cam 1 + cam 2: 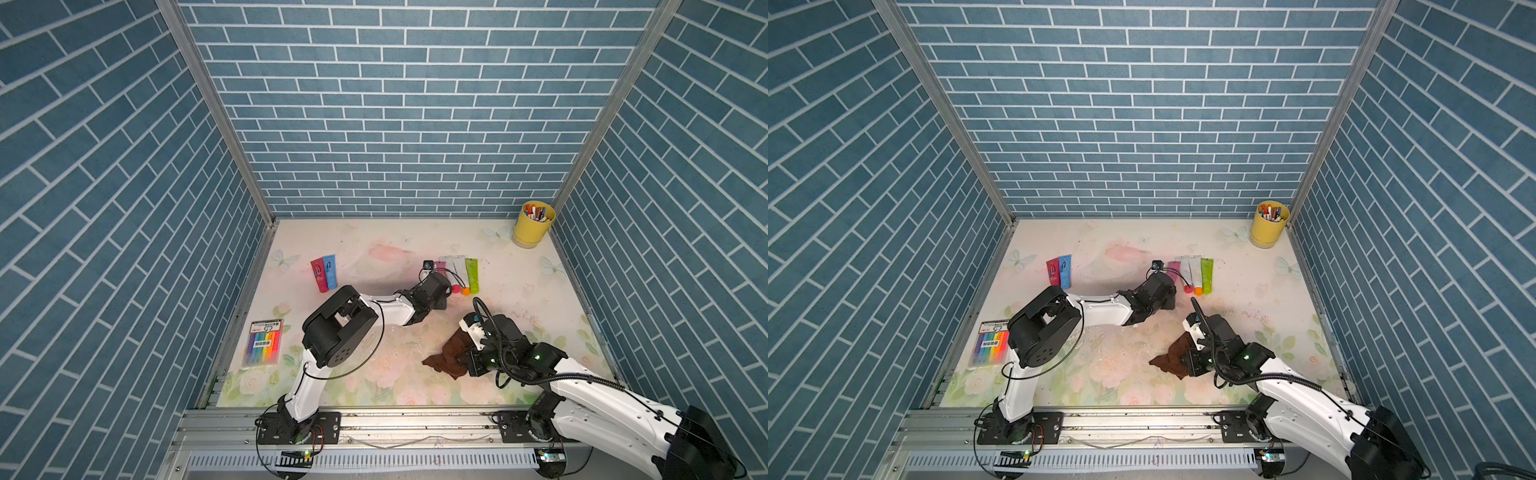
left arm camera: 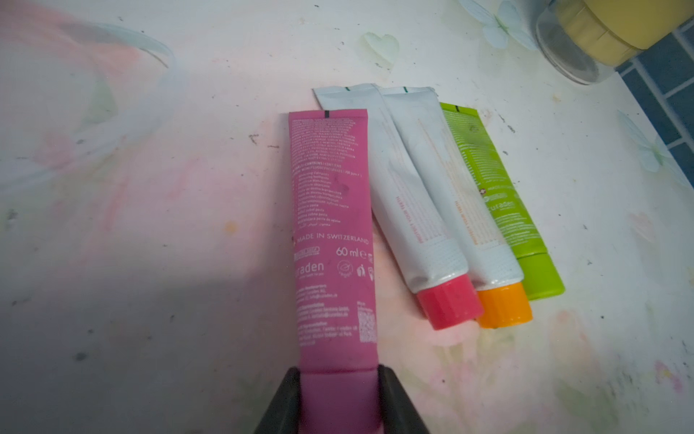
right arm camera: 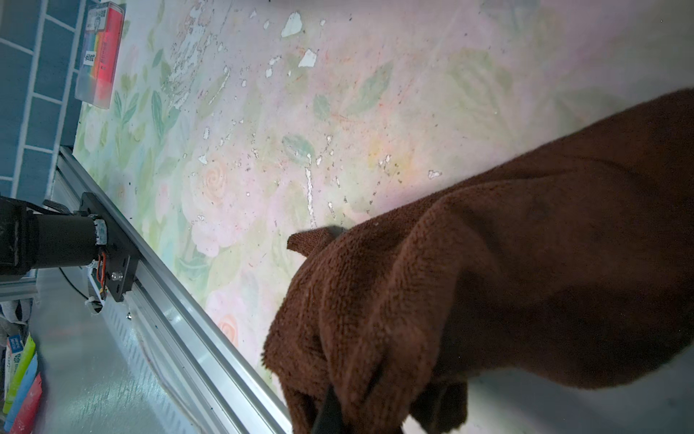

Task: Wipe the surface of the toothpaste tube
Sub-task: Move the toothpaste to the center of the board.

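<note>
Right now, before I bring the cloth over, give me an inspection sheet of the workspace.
Surface: floral mat, pink-stained, print flaking near the front.
Job's things: pink tube; brown cloth, bunched.
Clutter: two white tubes and green tube beside the pink one; red tube, blue tube; marker pack; yellow cup of pens.
Grippers: left gripper shut on pink tube's cap end; right gripper shut on cloth.
Cables: black cables loop along both arms.
Surroundings: blue brick walls; metal rail in front.

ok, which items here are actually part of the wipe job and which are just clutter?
In the job: pink tube, held by left gripper; brown cloth, held by right gripper.

Lying about: red-capped white tube, orange-capped white tube, green tube, red tube, blue tube, yellow pen cup, marker pack.
</note>
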